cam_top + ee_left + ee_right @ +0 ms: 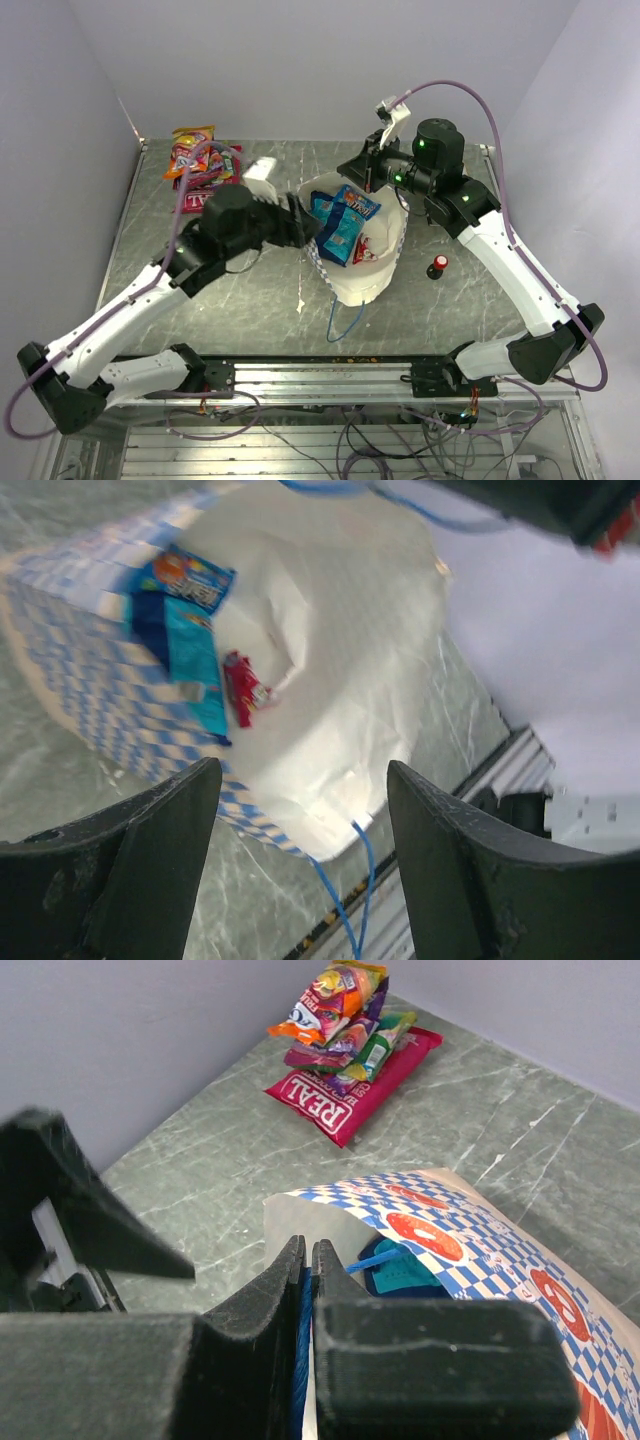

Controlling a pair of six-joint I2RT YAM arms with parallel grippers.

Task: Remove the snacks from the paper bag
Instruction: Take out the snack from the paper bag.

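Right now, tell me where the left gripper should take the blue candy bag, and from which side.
Probably the blue candy bag by its near end, pinched across its flat face. Come in through the paper bag's open mouth, which faces the open left gripper.

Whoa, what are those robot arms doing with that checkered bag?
They are emptying snacks out of the paper bag. The right gripper is pinched shut on the bag's blue cord handle, at the bag's far edge. The left gripper is open right at the bag's mouth, holding nothing. A pile of snacks already lies in the table's far left corner. Blue candy bags and a small red packet are inside the bag.
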